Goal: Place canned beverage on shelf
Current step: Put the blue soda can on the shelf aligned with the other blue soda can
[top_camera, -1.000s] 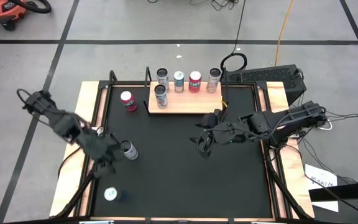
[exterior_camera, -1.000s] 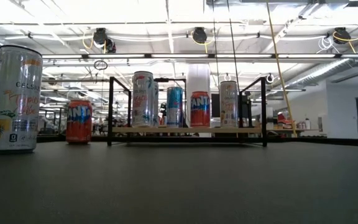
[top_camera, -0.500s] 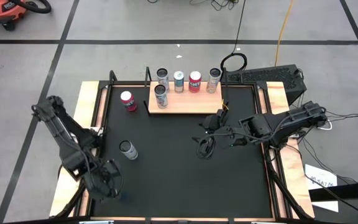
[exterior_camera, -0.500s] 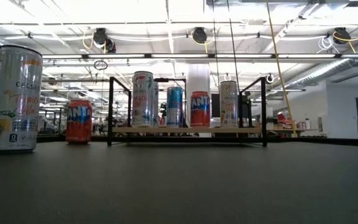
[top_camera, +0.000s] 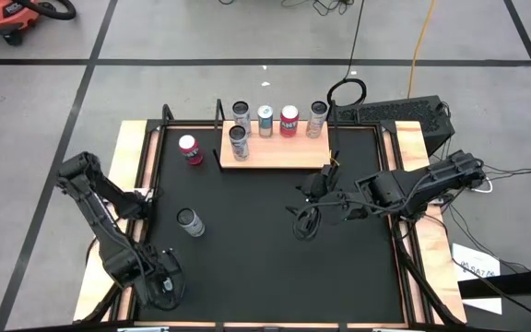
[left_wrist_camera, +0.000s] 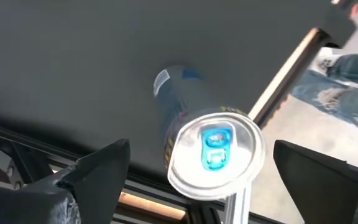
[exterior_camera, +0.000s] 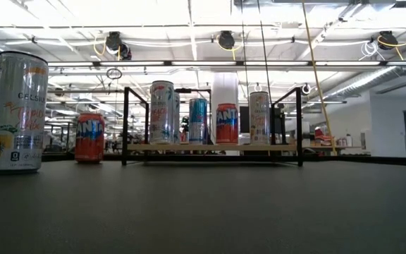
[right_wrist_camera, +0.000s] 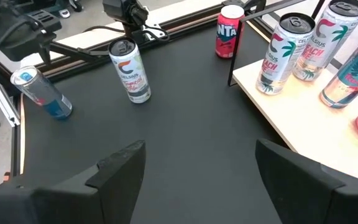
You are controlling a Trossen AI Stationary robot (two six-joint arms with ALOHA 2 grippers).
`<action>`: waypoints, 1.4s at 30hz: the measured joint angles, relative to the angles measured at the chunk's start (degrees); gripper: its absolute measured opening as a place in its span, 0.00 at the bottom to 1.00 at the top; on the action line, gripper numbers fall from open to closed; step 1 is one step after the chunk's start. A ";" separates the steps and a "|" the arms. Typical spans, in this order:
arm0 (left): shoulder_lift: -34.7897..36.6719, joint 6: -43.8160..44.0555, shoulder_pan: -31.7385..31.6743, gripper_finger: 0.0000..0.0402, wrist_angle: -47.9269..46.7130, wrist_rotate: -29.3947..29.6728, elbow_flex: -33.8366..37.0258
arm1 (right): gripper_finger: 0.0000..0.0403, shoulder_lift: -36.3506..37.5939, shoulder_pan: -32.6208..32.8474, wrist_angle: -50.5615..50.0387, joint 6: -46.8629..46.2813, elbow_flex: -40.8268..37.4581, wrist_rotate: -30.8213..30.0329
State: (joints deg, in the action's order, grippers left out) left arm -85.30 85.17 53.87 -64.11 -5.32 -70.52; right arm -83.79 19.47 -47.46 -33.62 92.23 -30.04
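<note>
Canned beverages stand in three places on the black table (top_camera: 265,267), and the one in play is at its near left corner. At the table's far edge sits the shelf (top_camera: 279,153), a pale wooden board between black frame posts. It already carries five cans (top_camera: 265,115): four in a row along the back and one in front at the left end, with bare board beside that front can.

The left arm reaches down to the near left corner, while the right arm comes in from the right side and waits over mid-table. The right gripper (top_camera: 304,221) has its fingers spread with nothing between them.

The left gripper (top_camera: 162,288) hangs above the blue-tabbed can (left_wrist_camera: 216,152). In the left wrist view its two fingers stand wide apart on either side of the can's top, with clear gaps to the rim, so the claw is open and holds nothing. The can stands upright on the table, close to the edge rail.

Two other cans also wait on the table: a silver can (top_camera: 190,221) at left of centre and a red can (top_camera: 190,148) just left of the shelf.

This looks like the approach-to-grasp step for the corner can. The next move probably calls for lowering the open fingers around the can's body, centred so neither pad nudges it toward the rail. Once the fingers close, the can must travel diagonally across the table to the shelf's free front space.
</note>
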 joint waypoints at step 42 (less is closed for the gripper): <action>-4.63 -32.08 -21.01 0.57 -8.66 -1.63 -13.33 | 0.73 2.48 4.71 -5.68 -8.15 0.02 2.91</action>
State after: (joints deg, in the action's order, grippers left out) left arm -89.93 53.09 32.86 -72.77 -6.96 -83.85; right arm -81.31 24.18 -53.14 -41.77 92.25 -27.13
